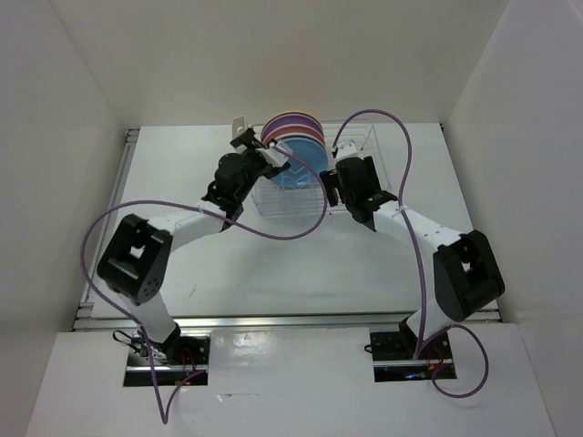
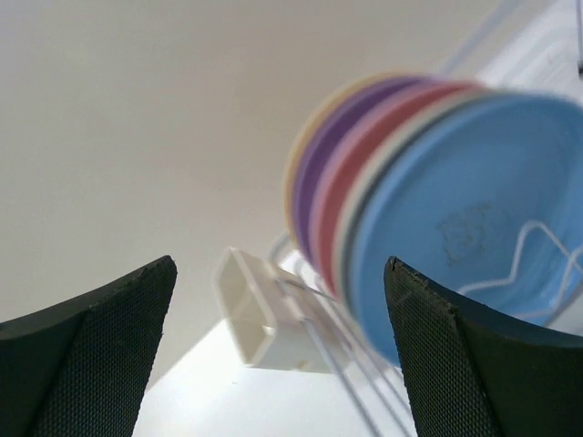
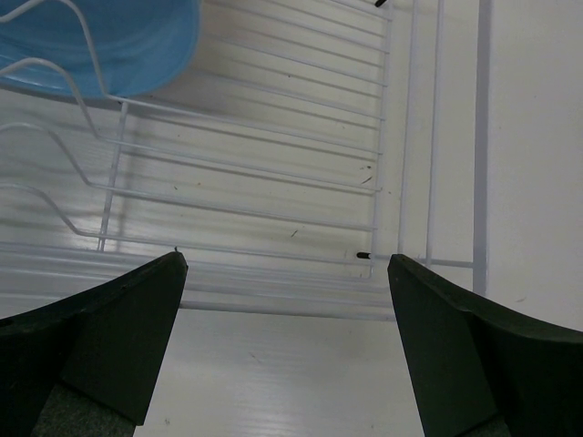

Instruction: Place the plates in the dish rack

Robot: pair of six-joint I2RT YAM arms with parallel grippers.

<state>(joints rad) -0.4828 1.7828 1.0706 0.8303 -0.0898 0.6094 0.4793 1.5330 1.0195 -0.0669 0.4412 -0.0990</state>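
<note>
Seen from the top: dish rack (image 1: 364,155) at 12 o'clock on the table (image 1: 273,264), carrying all 5 plates (image 1: 293,137) on edge at its 9 o'clock end. Packed face to face in 1 row, leaning slightly.

In the left wrist view, reading from 9 o'clock to 3 o'clock: orange plate (image 2: 310,123), lavender plate (image 2: 308,187), pink plate (image 2: 335,196), cream plate (image 2: 360,191), then sky blue plate (image 2: 455,182) nearest the camera, with a wire prong crossing its face. Small white cutlery cup (image 2: 248,314) to the left of the stack, against the rack's end wires.

Left gripper (image 2: 279,264) at 9 o'clock of the plates. Hovers with jaws spread wide, grips nothing. Frames the cup and the stack between its fingers (image 2: 100,346), clear of both.

Right gripper (image 3: 288,259) at 3 o'clock of the sky blue plate, over the rack's bare half. Hovers with jaws spread wide as well, grips nothing. Looks down on rack wires and the white table beneath, with the blue rim at 11 o'clock of that view. Cannot tell whether its fingers touch the wires.
</note>
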